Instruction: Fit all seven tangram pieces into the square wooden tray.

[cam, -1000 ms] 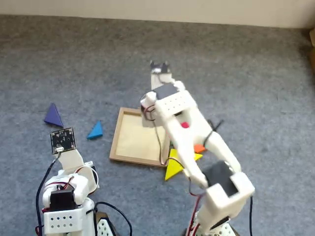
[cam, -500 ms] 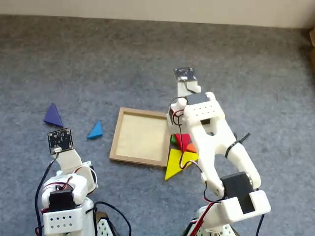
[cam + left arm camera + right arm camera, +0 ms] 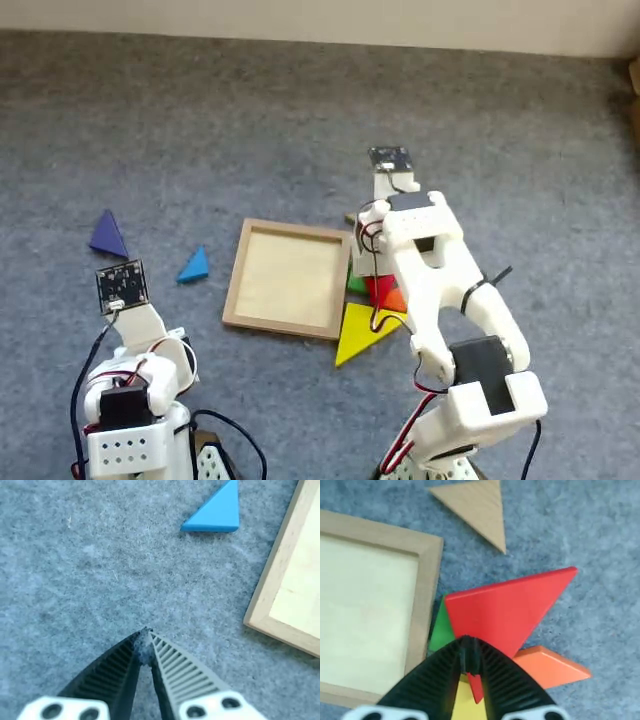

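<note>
The square wooden tray (image 3: 240, 290) lies on the grey carpet with nothing in it. Just past its right rim, the red triangle (image 3: 510, 610) overlaps a green piece (image 3: 439, 630) and an orange piece (image 3: 550, 667). The yellow triangle (image 3: 358, 332) lies nearer the arm bases. My right gripper (image 3: 467, 654) is shut, its tips over the red triangle's near edge. A plain wooden triangle (image 3: 475, 505) lies beyond. The blue triangle (image 3: 195, 265) and the purple triangle (image 3: 108, 233) sit left of the tray. My left gripper (image 3: 145, 640) is shut over bare carpet, short of the blue triangle (image 3: 215, 512).
The tray's corner (image 3: 280, 605) shows in the left wrist view, close to the left gripper. Grey carpet stretches on all sides, with a pale wall base along the far edge (image 3: 320, 20). The right arm (image 3: 430, 270) hangs over the pieces beside the tray.
The right arm has swung from over the tray to the right, and now stands over the cluster of pieces beside the tray. The left arm has kept still.
</note>
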{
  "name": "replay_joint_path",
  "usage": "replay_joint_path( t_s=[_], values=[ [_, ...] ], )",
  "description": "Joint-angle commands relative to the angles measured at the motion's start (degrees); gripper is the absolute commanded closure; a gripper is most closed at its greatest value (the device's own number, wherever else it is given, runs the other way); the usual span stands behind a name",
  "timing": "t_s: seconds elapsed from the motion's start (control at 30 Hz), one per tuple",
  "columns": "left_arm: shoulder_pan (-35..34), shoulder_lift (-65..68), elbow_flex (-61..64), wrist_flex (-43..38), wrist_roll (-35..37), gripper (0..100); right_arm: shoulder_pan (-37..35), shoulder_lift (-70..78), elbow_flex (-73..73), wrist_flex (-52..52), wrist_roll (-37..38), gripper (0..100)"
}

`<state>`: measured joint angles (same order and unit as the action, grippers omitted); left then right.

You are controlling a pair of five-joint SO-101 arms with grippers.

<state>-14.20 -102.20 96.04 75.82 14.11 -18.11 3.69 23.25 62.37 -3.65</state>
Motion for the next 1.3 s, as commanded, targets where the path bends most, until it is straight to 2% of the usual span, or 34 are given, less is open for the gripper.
replay_joint_path(
  t_s=[0.0,0.47,0.63,0.77,0.93,1.1,1.27],
  values=[
    [-0.5,-2.4,1.1,0.3,0.4,99,-0.3,-0.9,-0.5,-0.6,0.4,99.2],
    [-0.7,-2.4,1.1,0.3,0.4,99,-14.9,-0.9,0.0,-0.8,0.4,99.2],
    [-0.7,-2.4,1.1,0.3,0.4,99,-16.0,-3.2,-0.5,2.2,0.4,99.2],
    [-0.7,-2.4,1.1,0.3,0.4,99,-13.0,-9.6,-0.1,3.6,0.4,99.2],
    [-0.8,-2.4,1.1,0.3,0.4,99,-4.4,-13.8,-0.2,3.6,1.2,99.2],
    [-0.9,-2.4,1.1,0.3,0.4,99,3.2,-10.3,-0.2,0.0,7.6,99.1],
    [-0.9,-2.4,1.1,0.3,0.4,99,6.5,-2.4,-0.7,0.9,12.6,99.1]
  ],
)
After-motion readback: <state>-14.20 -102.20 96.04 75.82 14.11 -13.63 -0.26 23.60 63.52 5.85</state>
